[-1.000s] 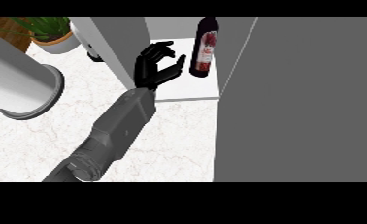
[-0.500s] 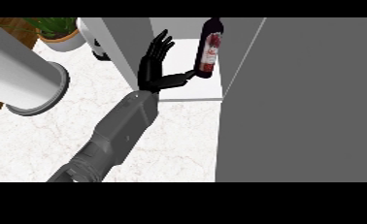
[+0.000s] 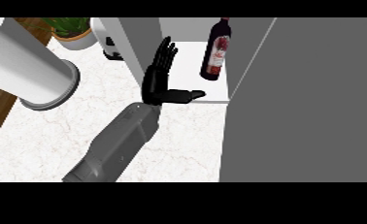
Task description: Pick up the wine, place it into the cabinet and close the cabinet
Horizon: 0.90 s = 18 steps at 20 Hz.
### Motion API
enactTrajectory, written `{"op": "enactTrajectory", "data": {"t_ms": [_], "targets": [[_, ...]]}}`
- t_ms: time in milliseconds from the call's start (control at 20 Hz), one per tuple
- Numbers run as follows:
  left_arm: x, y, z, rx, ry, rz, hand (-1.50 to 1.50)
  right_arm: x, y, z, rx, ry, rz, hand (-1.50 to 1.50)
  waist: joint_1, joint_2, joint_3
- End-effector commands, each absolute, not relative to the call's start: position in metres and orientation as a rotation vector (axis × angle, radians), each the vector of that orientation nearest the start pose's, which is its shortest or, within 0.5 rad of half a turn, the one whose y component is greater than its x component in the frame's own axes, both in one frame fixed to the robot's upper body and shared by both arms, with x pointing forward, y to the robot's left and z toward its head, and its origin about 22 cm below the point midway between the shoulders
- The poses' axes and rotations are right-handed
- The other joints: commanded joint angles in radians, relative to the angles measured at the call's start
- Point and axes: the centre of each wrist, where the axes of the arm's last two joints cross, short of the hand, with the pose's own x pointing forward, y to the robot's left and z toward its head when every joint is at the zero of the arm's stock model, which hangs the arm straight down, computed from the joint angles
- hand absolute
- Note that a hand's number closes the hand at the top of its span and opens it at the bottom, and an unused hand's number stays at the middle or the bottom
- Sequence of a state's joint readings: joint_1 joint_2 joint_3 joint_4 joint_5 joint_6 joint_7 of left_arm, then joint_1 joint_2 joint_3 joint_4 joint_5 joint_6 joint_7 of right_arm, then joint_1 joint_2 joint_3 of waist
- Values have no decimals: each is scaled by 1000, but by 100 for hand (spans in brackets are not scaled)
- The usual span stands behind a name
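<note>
Wine bottle (image 3: 217, 49): top of neck cut off by the view's far edge. Potted plant (image 3: 70, 31) far left: foliage cut off at the same edge. Large white cylinder (image 3: 32, 70) runs out past the left edge. Small white object (image 3: 109, 43) behind the grey cabinet panel (image 3: 141, 41): partly hidden, unidentifiable

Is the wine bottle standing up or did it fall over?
Standing up. The wine bottle sits on its base on the white cabinet shelf, neck pointing up. The open hand beside it is not touching it.

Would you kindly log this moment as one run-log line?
wine bottle: upright on cabinet shelf | left hand: open, apart from bottle | door: not yet closed
</note>
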State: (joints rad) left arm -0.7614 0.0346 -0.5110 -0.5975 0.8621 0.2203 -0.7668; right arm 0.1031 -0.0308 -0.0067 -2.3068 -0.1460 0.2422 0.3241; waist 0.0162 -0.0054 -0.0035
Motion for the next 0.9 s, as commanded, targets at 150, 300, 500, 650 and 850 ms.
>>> {"op": "enactTrajectory", "data": {"t_ms": [150,300,500,650,850], "targets": [[315,112,-8,-437,-1805,31,-150,160,-235,163,167,-1884,211,-150,30,-15,4],[296,129,19,-432,-1823,53,-150,162,-240,163,185,-1884,225,-150,11,-5,4],[260,136,46,-439,-1837,52,-150,154,-235,151,174,-1891,226,-150,-3,-2,4],[233,144,55,-437,-1841,76,-150,175,-243,169,206,-1912,250,-150,-3,2,4],[198,160,54,-426,-1858,92,-150,171,-242,161,168,-1876,346,150,-8,2,4]]}}
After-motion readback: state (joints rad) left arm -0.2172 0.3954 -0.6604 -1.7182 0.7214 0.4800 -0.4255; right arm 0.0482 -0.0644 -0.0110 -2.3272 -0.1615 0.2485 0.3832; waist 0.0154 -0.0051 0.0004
